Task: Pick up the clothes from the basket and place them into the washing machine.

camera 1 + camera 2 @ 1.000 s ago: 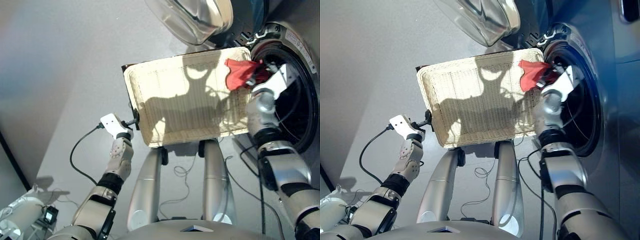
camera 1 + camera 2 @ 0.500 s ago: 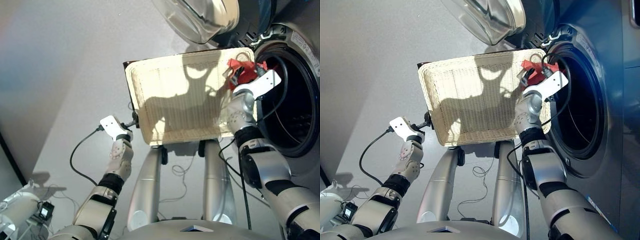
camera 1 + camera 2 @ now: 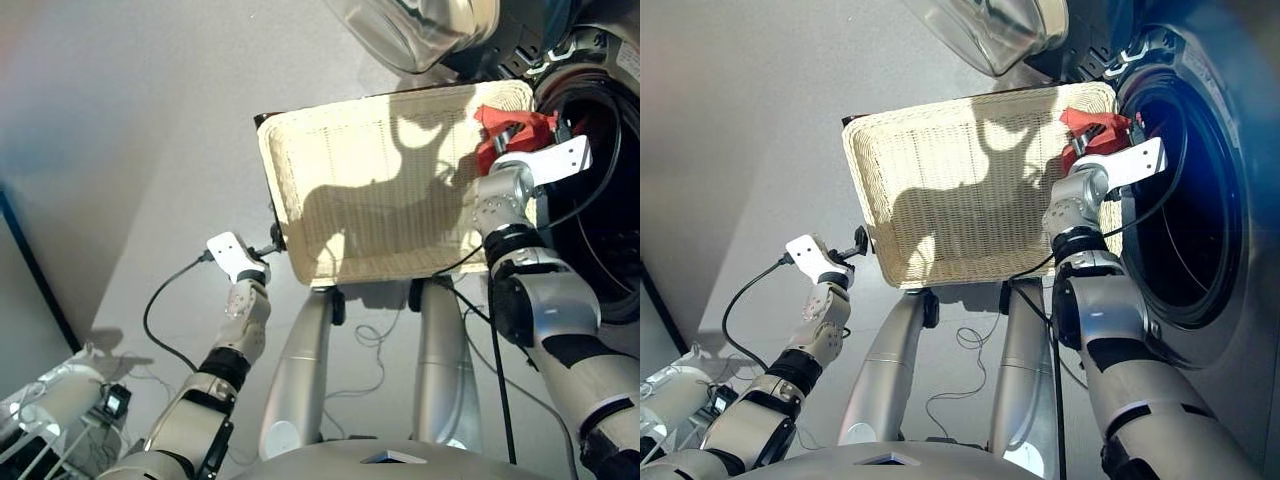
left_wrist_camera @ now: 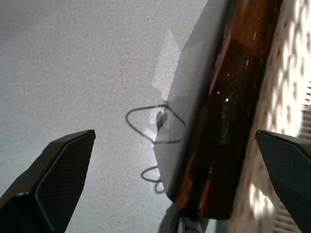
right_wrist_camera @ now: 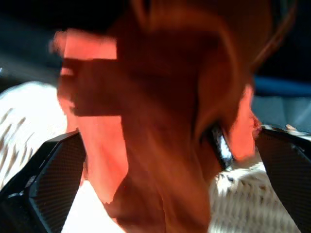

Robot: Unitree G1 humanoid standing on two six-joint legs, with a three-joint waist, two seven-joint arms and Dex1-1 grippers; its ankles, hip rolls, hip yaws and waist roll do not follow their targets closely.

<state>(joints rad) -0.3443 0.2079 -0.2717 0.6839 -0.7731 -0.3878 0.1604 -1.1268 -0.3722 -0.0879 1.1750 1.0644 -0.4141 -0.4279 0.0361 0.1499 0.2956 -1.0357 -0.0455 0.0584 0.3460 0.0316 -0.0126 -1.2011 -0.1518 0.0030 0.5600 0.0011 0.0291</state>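
Clothes here come down to one orange-red garment [image 3: 508, 132], bunched at the basket's [image 3: 300, 180] far right corner between the right gripper's [image 3: 520, 135] spread fingers, grip uncertain, with the washing machine's [image 3: 600, 170] porthole at three o'clock; the left gripper [image 3: 272, 243] gapes empty.

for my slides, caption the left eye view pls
Right pincer at the orange-red garment on the basket corner beside the washing machine opening.

The plain pale grey floor [image 3: 130, 150] carries the scene. Above it sits the shallow cream woven basket with a dark frame edge [image 3: 350, 150]; what holds the basket up is hidden. At six o'clock from the basket, a thin black cable [image 3: 372, 345] lies in loose loops on the floor.
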